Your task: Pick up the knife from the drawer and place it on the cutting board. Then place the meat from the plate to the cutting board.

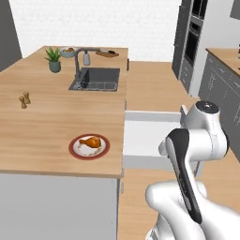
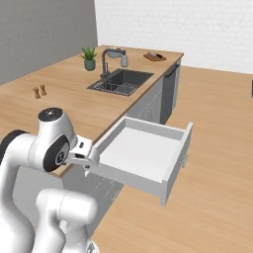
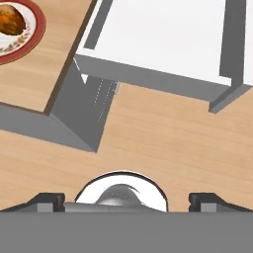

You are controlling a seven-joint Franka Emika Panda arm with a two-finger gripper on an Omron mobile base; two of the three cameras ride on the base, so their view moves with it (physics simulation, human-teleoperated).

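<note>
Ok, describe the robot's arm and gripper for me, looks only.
The arm is built of glossy white rounded segments with dark black joint bands and a round grey cap on one joint. No loose cables show. In the hand view the gripper shows two small dark grey finger tips, blocky and flat-topped, set wide apart.

In the hand view the plate [image 3: 20,42] and meat [image 3: 10,19] are cut off by the edge, and in the base views the far cutting board [image 1: 108,54] carries something too small to tell.
</note>
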